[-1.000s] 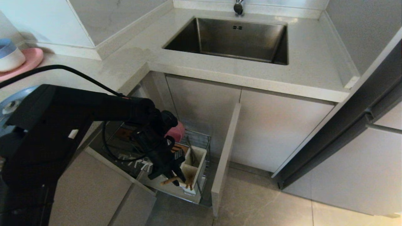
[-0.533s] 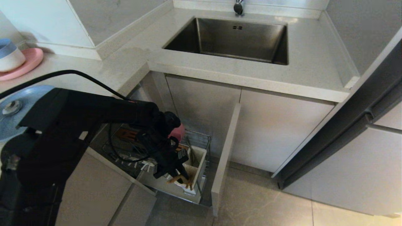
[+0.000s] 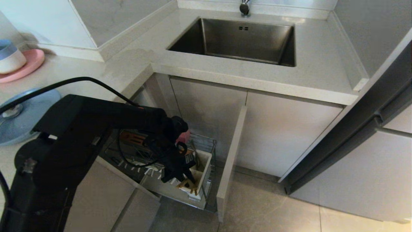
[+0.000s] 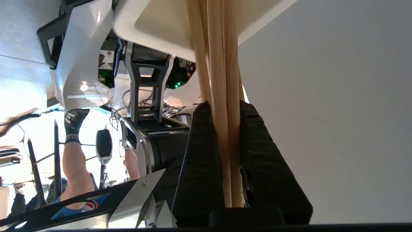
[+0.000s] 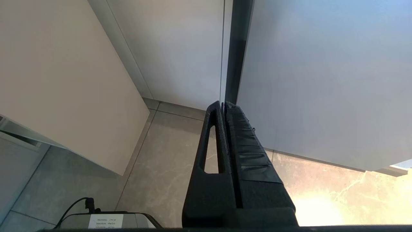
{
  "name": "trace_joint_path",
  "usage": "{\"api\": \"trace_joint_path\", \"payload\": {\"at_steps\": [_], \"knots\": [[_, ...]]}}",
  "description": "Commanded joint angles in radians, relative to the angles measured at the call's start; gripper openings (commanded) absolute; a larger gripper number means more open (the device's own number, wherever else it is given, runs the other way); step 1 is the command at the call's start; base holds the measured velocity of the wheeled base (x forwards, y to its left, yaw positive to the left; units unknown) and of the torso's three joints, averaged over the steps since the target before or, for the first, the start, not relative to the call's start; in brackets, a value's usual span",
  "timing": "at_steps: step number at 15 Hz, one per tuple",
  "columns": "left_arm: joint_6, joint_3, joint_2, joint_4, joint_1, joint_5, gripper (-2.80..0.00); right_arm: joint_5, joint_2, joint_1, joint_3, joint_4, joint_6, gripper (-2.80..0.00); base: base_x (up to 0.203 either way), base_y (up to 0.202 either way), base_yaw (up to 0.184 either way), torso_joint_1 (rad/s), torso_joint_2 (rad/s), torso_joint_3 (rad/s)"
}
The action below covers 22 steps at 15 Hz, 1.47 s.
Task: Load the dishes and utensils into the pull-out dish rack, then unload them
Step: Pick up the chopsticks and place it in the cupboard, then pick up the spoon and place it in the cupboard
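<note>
Chopsticks (image 4: 222,96), a light-wood bundle, sit pinched between the black fingers (image 4: 199,154) of the left end effector (image 3: 185,180), down over the white utensil box (image 3: 202,167) at the front of the pull-out dish rack (image 3: 206,145); the pink bowl (image 3: 183,137) shows just behind the arm inside the rack; the blue plate (image 3: 32,112) lies on the table (image 3: 128,61) to the left, near a pink plate (image 3: 29,64) carrying a blue-and-white bowl (image 3: 9,56); the right end effector (image 5: 225,135) hangs beside the cabinets, fingers pressed together on nothing; a white label shows in that view, its writing too small to read.
</note>
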Motion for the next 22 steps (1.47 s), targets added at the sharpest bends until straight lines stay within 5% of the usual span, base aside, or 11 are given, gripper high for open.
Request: {"api": "trace_joint_path", "payload": {"at_steps": [1, 13, 14, 22], "knots": [[-0.005, -0.008, 0.016, 0.006, -0.005, -0.002, -2.8, 0.0, 0.002, 0.0, 0.0, 0.0, 0.0, -2.8, 0.0, 0.0, 0.0, 0.0, 0.0, 0.0], [-0.006, -0.031, 0.042, 0.009, -0.004, 0.007, -2.8, 0.0, 0.0, 0.0, 0.0, 0.0, 0.0, -2.8, 0.0, 0.0, 0.0, 0.0, 0.0, 0.0], [-0.006, -0.031, 0.042, 0.009, -0.004, 0.013, 0.0, 0.0, 0.0, 0.0, 0.0, 0.0, 0.0, -2.8, 0.0, 0.0, 0.0, 0.0, 0.0, 0.0], [-0.036, -0.029, -0.014, 0.011, -0.011, 0.042, 0.0, 0.0, 0.001, 0.0, 0.0, 0.0, 0.0, -2.8, 0.0, 0.0, 0.0, 0.0, 0.0, 0.0]]}}
